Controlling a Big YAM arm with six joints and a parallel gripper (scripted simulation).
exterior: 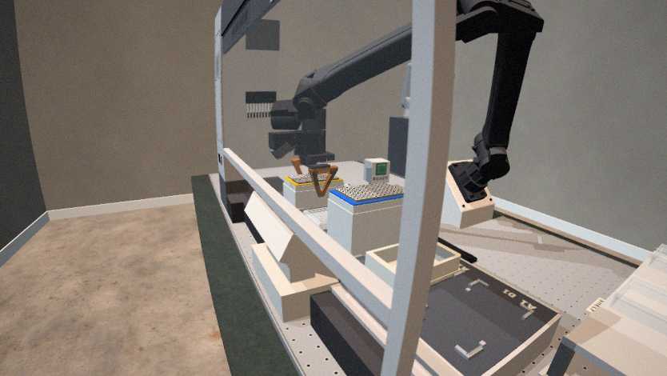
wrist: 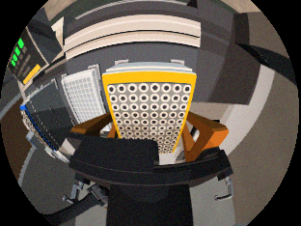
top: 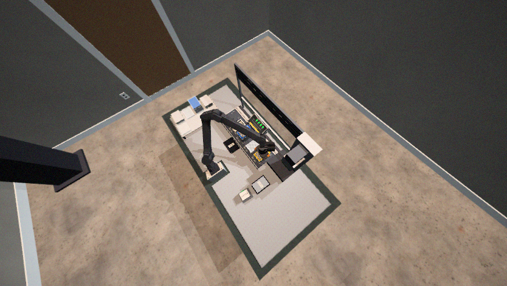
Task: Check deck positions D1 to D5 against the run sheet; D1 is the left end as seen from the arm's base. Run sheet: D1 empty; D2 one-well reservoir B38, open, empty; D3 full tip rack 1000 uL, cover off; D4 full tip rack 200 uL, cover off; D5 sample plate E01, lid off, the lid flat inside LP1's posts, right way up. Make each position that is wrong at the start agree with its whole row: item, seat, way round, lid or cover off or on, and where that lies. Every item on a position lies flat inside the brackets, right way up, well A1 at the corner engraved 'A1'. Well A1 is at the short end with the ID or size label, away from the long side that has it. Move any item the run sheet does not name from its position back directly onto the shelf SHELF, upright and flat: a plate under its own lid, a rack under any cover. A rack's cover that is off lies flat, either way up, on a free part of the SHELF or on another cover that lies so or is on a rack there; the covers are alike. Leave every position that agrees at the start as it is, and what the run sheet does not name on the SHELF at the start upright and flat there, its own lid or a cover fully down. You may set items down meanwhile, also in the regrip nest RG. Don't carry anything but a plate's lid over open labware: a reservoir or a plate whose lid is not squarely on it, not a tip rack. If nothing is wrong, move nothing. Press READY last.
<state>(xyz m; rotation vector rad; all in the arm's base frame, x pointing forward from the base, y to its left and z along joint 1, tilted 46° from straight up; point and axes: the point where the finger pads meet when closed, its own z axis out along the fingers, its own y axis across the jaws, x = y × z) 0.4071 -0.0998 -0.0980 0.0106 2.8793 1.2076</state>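
My gripper [wrist: 149, 111] stands over the yellow-trimmed tip rack [wrist: 150, 107] at the far end of the deck, its orange fingers shut on the rack's two long sides. The rack has no cover and sits on the deck; it also shows in the exterior view [exterior: 311, 189] with the gripper [exterior: 321, 181] on it. Beside it lies a low white well plate [wrist: 83, 94], then the taller blue-trimmed tip rack [exterior: 366, 214], then an open one-well reservoir [exterior: 410, 261]. Position D1 [exterior: 485, 308] holds nothing. From above, the gripper [top: 264, 151] is at the deck's right end.
A grey frame bar [exterior: 420, 186] and rail cross the front of the exterior view. The READY button box [exterior: 377, 170] stands behind the racks. The shelf [top: 186, 118] with covered labware is at the far left. Two square fixtures [top: 259, 184] lie on the mat.
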